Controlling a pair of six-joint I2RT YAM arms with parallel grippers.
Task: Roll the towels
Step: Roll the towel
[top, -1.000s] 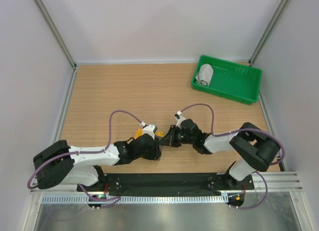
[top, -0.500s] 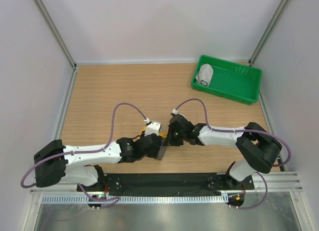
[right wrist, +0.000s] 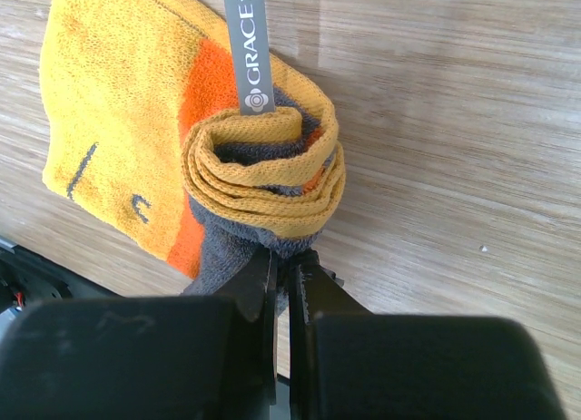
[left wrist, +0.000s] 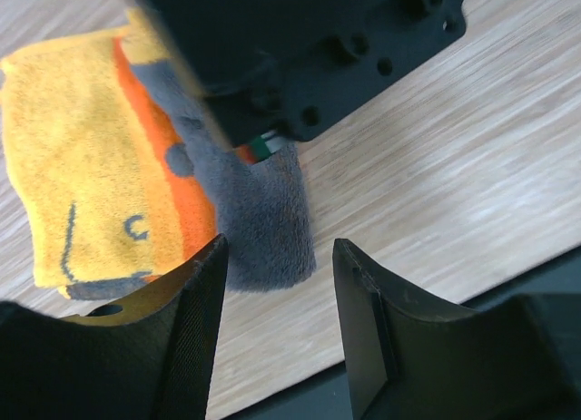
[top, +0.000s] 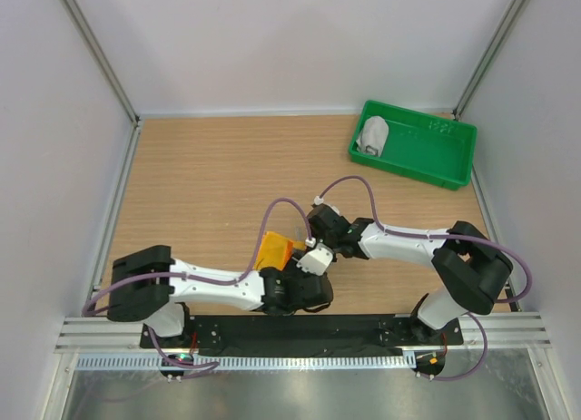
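Orange-yellow towel (right wrist: 263,170), grey-backed, is lying half rolled on the table (top: 200,166); grey towel (top: 374,134) is sitting rolled in the green tray (top: 427,155).

Fuzzy terry-cloth orange towel (right wrist: 118,102) lies on matt wood-grain table (right wrist: 454,121).

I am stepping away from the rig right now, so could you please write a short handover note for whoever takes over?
Right claw: shut on the orange towel, pinching it at its rolled end.
Left claw: open, close beside that towel's grey edge, holding nothing.
Grey towel: lies in the green tray and looks rolled.
Done: grey one; the orange one is rolled part-way.
Left: roll up its flat remainder, then probably move it to the tray.
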